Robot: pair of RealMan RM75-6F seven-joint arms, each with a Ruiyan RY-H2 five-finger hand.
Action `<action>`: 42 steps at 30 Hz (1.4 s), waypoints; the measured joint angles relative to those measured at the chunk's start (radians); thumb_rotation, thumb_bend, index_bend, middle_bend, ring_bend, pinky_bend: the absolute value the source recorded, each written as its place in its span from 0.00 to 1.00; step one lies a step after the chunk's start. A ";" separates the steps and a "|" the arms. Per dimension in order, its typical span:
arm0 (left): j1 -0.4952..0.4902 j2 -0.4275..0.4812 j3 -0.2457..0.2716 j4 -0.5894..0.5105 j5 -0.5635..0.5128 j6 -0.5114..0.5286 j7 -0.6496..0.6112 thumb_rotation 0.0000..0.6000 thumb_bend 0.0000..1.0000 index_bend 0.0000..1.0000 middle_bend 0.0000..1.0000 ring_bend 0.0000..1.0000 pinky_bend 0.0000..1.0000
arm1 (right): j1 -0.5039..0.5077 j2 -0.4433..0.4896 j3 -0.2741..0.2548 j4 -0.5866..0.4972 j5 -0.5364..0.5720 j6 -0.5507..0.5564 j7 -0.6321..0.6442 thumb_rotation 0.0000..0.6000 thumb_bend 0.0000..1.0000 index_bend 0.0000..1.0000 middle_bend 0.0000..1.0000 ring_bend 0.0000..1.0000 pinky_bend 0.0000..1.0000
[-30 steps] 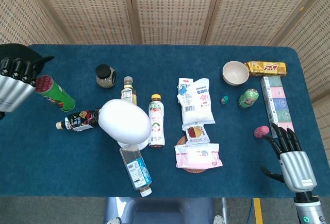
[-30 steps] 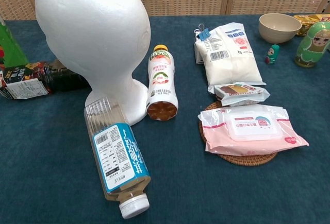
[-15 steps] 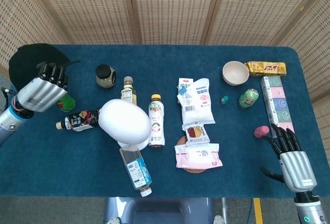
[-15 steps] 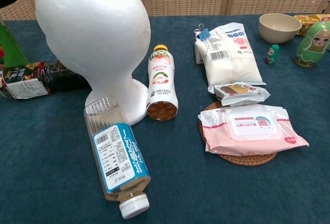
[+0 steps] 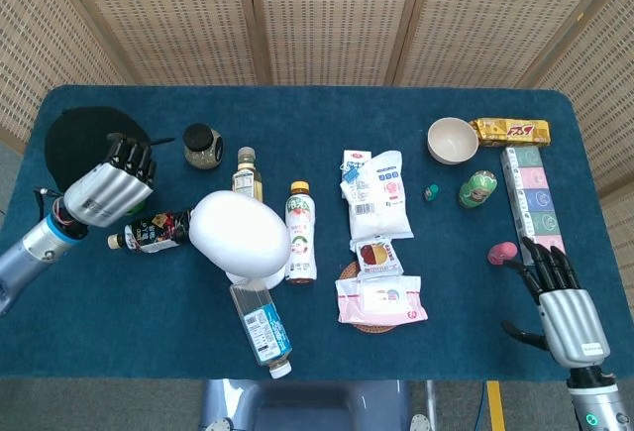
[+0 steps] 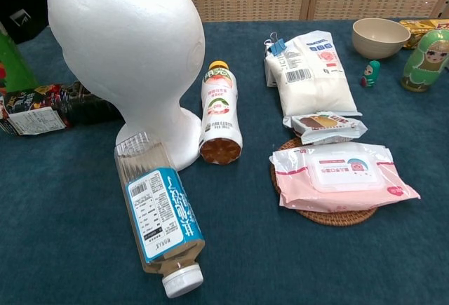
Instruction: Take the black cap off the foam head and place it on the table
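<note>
The white foam head (image 5: 241, 236) stands bare at the table's left middle, and it fills the upper left of the chest view (image 6: 126, 45). The black cap (image 5: 84, 144) hangs over the far left of the table, with my left hand (image 5: 107, 188) gripping its near edge, fingers curled over the brim. The chest view shows the cap (image 6: 21, 3) as a dark shape at the top left corner, but not the hand. My right hand (image 5: 560, 302) rests open near the table's front right corner, holding nothing.
A dark bottle (image 5: 154, 231) lies just right of my left hand, a green can (image 6: 10, 59) by the cap. A jar (image 5: 201, 145), bottles (image 5: 301, 228), a lying water bottle (image 5: 262, 327), snack packs (image 5: 376, 193), wipes (image 5: 381, 300) and a bowl (image 5: 451, 140) crowd the table.
My left hand has brought the black cap in from the left edge, rightward and lower over the table's far left, hiding the green can in the head view. The right hand has not moved.
</note>
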 measured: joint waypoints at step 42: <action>0.437 0.111 -0.109 -0.503 -0.401 0.111 -0.699 1.00 0.00 0.04 0.00 0.00 0.08 | -0.004 0.002 -0.015 -0.011 -0.025 0.010 -0.006 1.00 0.00 0.21 0.00 0.00 0.00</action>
